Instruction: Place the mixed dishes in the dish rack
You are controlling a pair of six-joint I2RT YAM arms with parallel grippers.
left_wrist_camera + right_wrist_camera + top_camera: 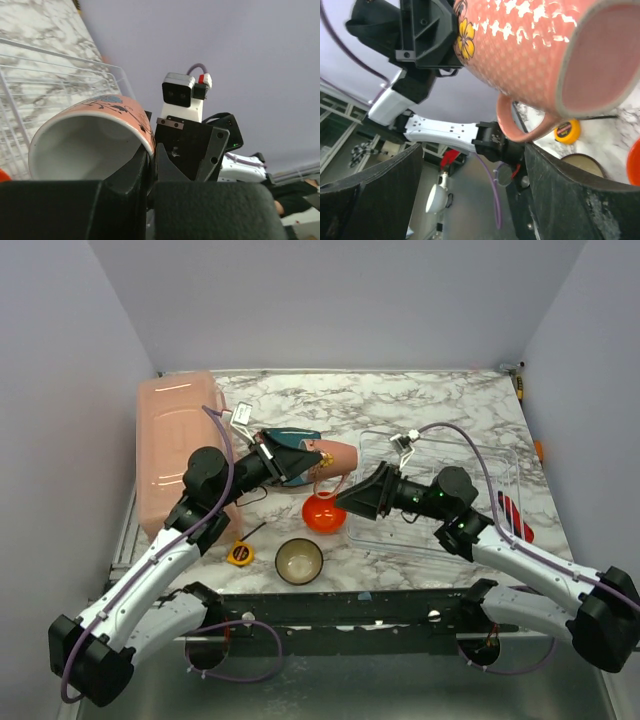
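Dish rack (470, 452), a clear plastic tray with a thin wire grid, fills the 3 o'clock side of the marble table (330, 400). None of the four dishes appears to be in it yet. The teal plate (300, 433) lies near the table's centre and is mostly hidden under the left arm. It is flat and glazed, so I would expect it to need a pinch at the rim.

The orange bowl (323, 516) sits at the rack's 8 o'clock corner. The brown bowl (299, 561), cream inside, stands at 7 o'clock from the orange one. Both look stiff, slick and chippable, and the rim wall is the likely place to grip them.

The mug (338, 455) is up in the air at 12 o'clock from the orange bowl, just outside the rack's 9 o'clock edge. The left gripper (318, 455) is clamped on its wall near the rim, and its handle hangs down at 6 o'clock. It is glazed ceramic, so probably light enough but slippery and breakable if dropped. A thin rim pinch could let it swivel.

The right gripper (345, 498) hangs below the mug, just beside it, with its fingers (375, 195) spread wide and holding nothing. It is better placed to take the narrow handle loop, clear of the left fingers, than the barrel.
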